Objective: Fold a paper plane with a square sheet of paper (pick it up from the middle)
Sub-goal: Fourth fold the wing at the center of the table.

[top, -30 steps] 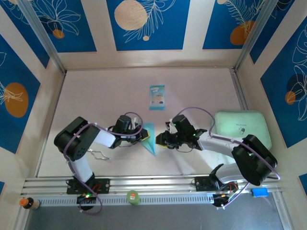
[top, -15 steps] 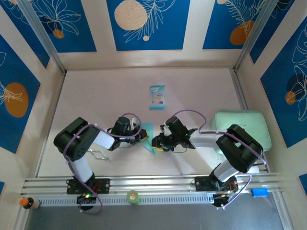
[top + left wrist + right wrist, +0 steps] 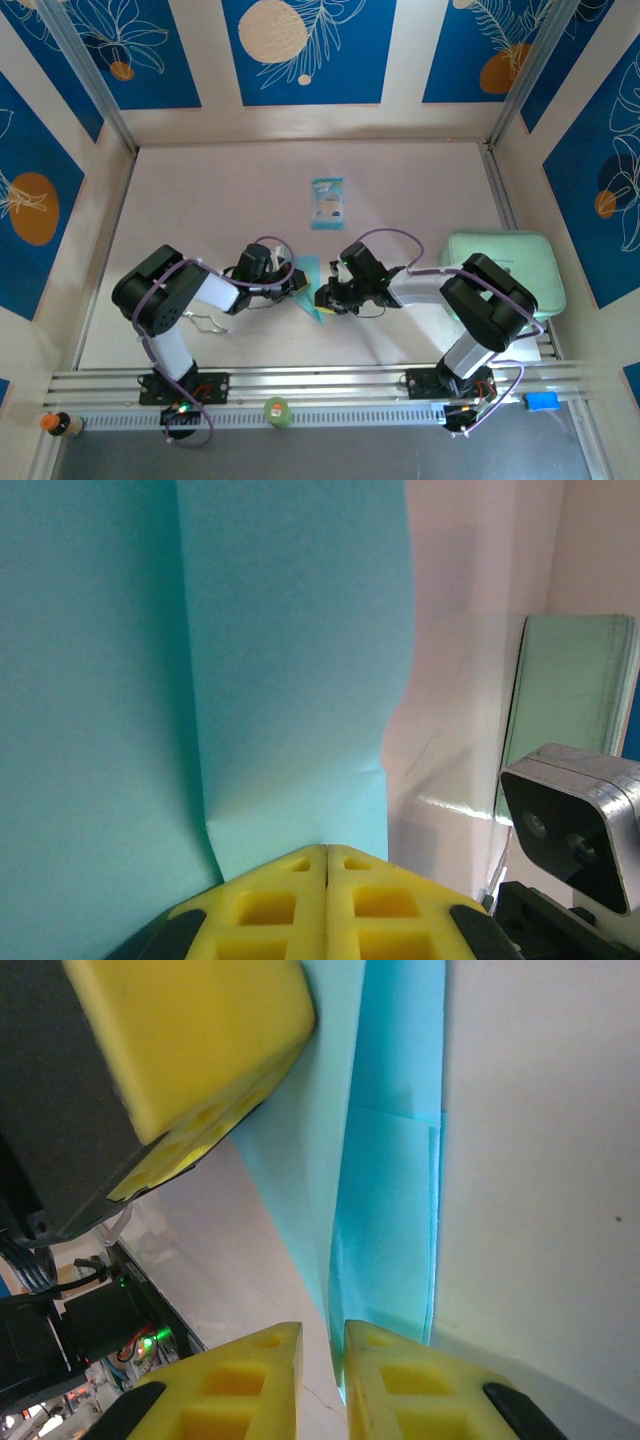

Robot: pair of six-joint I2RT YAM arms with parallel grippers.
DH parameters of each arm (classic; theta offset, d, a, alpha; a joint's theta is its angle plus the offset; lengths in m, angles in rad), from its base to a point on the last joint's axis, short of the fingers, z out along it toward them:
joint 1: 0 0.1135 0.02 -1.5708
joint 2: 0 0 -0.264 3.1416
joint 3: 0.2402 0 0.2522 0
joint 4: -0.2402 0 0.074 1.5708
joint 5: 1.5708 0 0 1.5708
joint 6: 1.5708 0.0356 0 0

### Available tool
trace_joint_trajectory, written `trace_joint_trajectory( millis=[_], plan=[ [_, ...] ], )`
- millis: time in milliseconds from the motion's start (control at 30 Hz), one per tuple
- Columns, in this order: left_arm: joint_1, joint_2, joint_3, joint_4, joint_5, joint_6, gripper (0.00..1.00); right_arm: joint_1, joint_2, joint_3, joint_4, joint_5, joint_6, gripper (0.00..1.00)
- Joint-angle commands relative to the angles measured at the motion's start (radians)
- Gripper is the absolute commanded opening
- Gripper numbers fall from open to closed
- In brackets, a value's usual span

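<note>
The paper (image 3: 308,278), already creased and partly folded, sits near the front middle of the worktop (image 3: 220,200), between the two arms. The left pincer (image 3: 327,855) is pressed together, pinching the paper at a crease. The right pincer (image 3: 322,1332) stands astride the opposite folded edge with a thin gap left; I cannot tell whether it bites.

The sheet looks very light, thin and limp. It likely sags beyond any hold, creases at a touch and would tear if the arms pull apart. The doubled, creased edges seem the stiffest places to hold, taken gently.

Count: one paper, two pincers, one printed packet (image 3: 327,203), one green pad (image 3: 505,265).
</note>
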Motion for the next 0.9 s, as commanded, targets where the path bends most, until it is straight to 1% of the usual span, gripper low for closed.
trace_joint_trajectory(
  millis=[0, 100, 333, 433, 567, 867],
  plan=[
    [0.001, 0.031, -0.022, -0.131, -0.067, 0.019, 0.0, 0.008, 0.009, 0.018, -0.013, -0.011, -0.006, 0.19],
    [0.001, 0.031, -0.021, -0.132, -0.066, 0.017, 0.0, 0.012, 0.016, 0.023, -0.035, 0.0, -0.011, 0.2],
    [0.002, 0.032, -0.019, -0.131, -0.063, 0.018, 0.0, 0.025, 0.015, 0.03, -0.073, 0.032, -0.017, 0.19],
    [0.001, 0.031, -0.019, -0.13, -0.062, 0.019, 0.0, 0.029, 0.012, 0.03, -0.082, 0.038, -0.022, 0.14],
    [0.001, 0.029, -0.02, -0.132, -0.063, 0.019, 0.0, 0.033, 0.01, 0.03, -0.105, 0.056, -0.028, 0.17],
    [0.001, 0.029, -0.021, -0.132, -0.061, 0.019, 0.0, 0.043, 0.005, 0.04, -0.135, 0.093, -0.035, 0.16]
  ],
)
